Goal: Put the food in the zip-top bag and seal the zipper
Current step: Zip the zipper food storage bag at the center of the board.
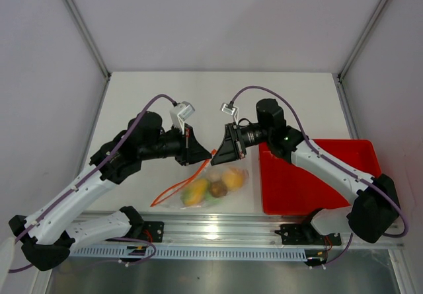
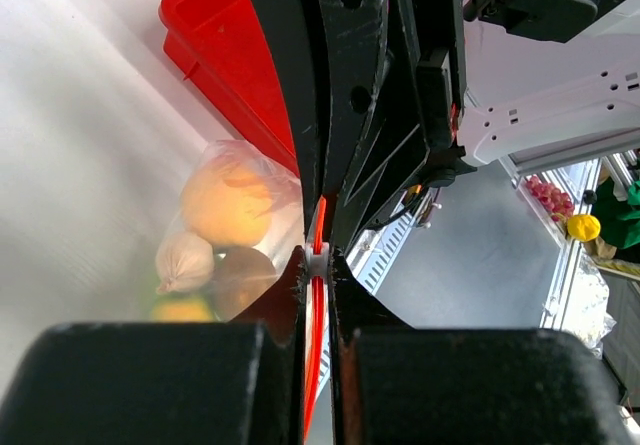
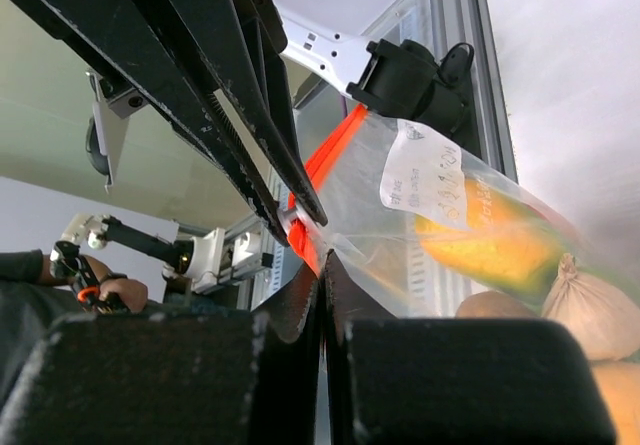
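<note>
Though the top view hides the contact itself, both wrist views show the left fingers (image 1: 197, 148) and the right fingers (image 1: 230, 150) pressed together on the zipper (image 1: 177, 188), tip to tip. The zip-top bag (image 1: 210, 200) hangs from them above the counter (image 1: 198, 96), with the food (image 1: 231, 177) inside. The strip's long axis trails towards the left arm's base, so a sealing pull probably runs that way. Both wrist views show a white slider (image 2: 317, 260) at the pinch.

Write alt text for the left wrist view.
The left gripper is shut on the red-orange zipper of the zip-top bag, with the right gripper pinching the same strip just beyond. The food shows through the clear bag at the picture's left, a red tray behind.
</note>
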You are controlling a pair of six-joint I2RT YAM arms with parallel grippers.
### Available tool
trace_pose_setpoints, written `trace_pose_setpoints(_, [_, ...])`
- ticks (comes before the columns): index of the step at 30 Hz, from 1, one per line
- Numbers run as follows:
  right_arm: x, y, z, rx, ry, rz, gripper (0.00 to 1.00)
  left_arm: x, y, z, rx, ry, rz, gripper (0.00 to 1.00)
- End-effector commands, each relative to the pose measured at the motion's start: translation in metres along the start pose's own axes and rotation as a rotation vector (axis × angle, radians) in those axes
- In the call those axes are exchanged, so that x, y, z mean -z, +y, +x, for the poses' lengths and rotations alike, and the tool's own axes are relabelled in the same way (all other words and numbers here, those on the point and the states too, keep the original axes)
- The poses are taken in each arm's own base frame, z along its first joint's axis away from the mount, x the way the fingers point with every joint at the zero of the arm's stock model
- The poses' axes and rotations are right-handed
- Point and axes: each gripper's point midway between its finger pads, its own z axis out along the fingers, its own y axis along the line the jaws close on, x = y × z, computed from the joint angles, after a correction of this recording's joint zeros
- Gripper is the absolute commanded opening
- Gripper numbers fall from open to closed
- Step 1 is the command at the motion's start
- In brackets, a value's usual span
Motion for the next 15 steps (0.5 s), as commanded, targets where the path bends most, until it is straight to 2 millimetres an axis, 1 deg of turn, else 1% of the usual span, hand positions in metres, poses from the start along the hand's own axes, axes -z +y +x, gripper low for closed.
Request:
trace_pose_setpoints(1, [0.012,0.026,-0.020,0.091,-0.075,-0.053,0.00,0.001,0.007,0.007,0.004,0.024,-0.024,0.01])
trace_pose_setpoints(5, [0.014,0.031,-0.025,0.108,-0.098,-0.058,0.00,0.000,0.009,0.011,0.009,0.036,-0.025,0.01])
trace_pose_setpoints(12, [0.018,0.028,-0.031,0.094,-0.130,-0.054,0.00,0.001,0.009,0.019,0.019,0.056,-0.017,0.01])
trace_pose_setpoints(15, [0.018,0.027,-0.033,0.091,-0.134,-0.050,0.00,0.002,0.008,0.019,0.018,0.056,-0.012,0.01])
